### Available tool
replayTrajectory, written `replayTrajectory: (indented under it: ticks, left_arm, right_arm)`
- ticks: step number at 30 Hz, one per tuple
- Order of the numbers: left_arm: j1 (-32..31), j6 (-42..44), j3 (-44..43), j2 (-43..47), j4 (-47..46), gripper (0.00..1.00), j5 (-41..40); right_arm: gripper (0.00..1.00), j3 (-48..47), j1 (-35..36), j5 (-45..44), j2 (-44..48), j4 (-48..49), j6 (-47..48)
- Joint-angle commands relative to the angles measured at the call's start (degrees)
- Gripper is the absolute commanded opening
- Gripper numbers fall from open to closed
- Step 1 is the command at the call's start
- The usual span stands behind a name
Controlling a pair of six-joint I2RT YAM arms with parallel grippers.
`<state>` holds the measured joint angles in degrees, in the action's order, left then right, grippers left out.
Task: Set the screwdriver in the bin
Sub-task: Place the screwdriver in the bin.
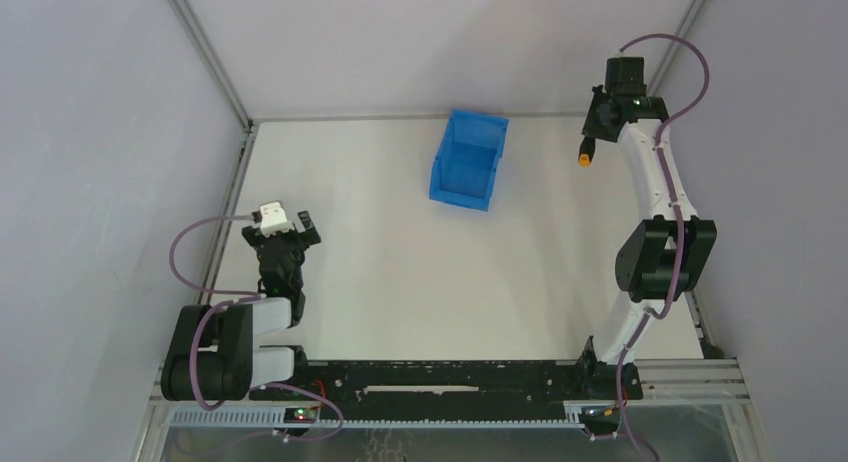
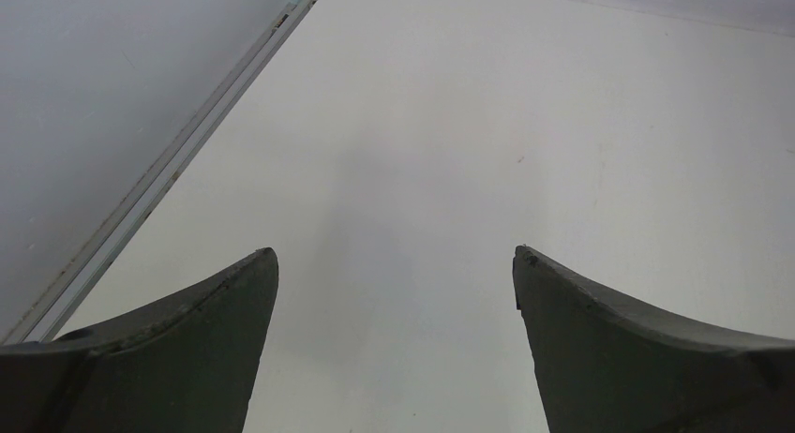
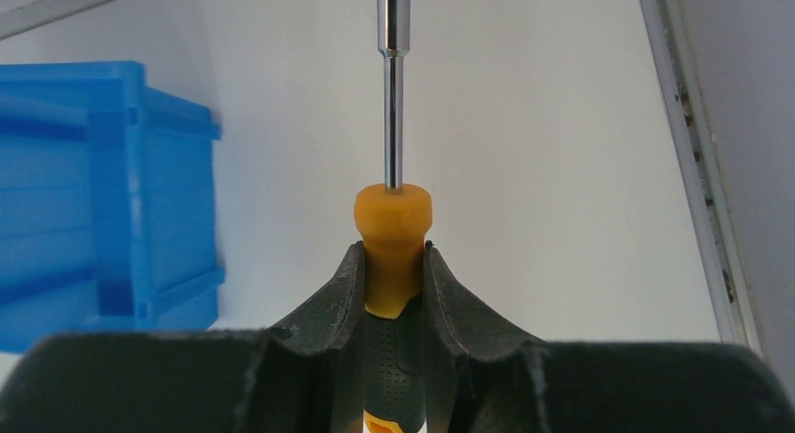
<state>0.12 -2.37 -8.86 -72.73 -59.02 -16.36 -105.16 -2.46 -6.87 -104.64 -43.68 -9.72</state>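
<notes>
Right gripper (image 3: 392, 252): clamped on screwdriver (image 3: 393, 229) handle, shaft pointing forward; blue bin (image 3: 84, 199) to its left. Left gripper (image 2: 394, 264): fingers apart.

Orange-and-black screwdriver (image 3: 393, 229), bright blue bin (image 1: 462, 194), plain white table (image 1: 400, 272)

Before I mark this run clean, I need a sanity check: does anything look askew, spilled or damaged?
Nothing stands out. The right gripper is shut squarely on the handle of the screwdriver, whose shaft runs straight. The bin stands upright and looks intact. The left gripper hangs open, holding nothing.
</notes>
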Motion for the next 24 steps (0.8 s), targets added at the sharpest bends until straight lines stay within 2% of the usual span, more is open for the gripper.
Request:
replayTrajectory:
  ticks: [1, 12, 24]
  left_arm:
    - [-0.3, 1.4, -2.1, 0.5, -1.8, 1.00, -0.9]
    - [-0.3, 1.4, -2.2, 0.5, -1.8, 1.00, -0.8]
    - [-0.3, 1.4, -2.1, 0.5, -1.8, 1.00, -0.8]
  right_arm:
    - [0.17, -5.5, 1.6, -1.6, 5.0, -4.3, 1.0]
    - [0.17, -15.0, 6.2, -2.5, 7.9, -10.4, 0.5]
    - [0.16, -21.3, 14.7, -2.7, 3.1, -10.6, -3.8]
